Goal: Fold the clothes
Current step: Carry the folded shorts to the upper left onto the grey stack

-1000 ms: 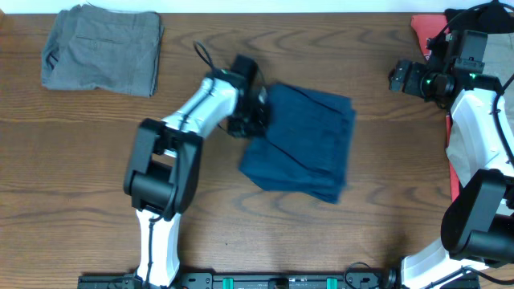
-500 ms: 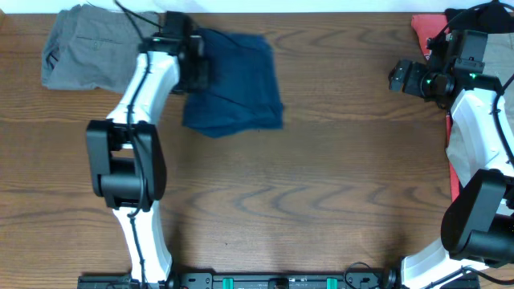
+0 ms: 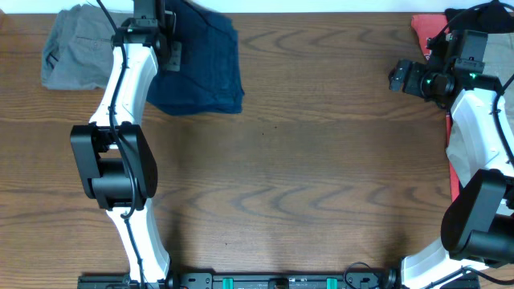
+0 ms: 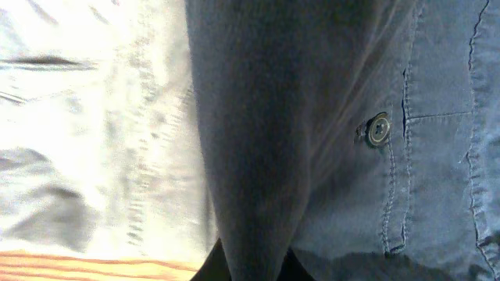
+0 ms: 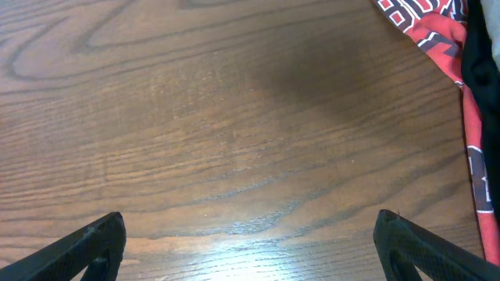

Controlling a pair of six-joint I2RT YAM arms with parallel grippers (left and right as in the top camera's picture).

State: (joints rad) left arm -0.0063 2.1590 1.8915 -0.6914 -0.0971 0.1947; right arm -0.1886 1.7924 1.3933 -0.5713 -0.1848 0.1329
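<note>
Navy shorts (image 3: 205,68) now farther left against grey shorts (image 3: 72,52), left gripper (image 3: 167,54) clamped on them, right gripper (image 5: 250,234) agape.

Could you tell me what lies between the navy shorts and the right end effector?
Overhead view: only bare table between navy shorts and right end effector.

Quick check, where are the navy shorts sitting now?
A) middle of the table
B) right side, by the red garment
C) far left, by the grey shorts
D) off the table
C: the navy shorts lie at the far left beside the grey shorts, with the left gripper shut on them.
</note>
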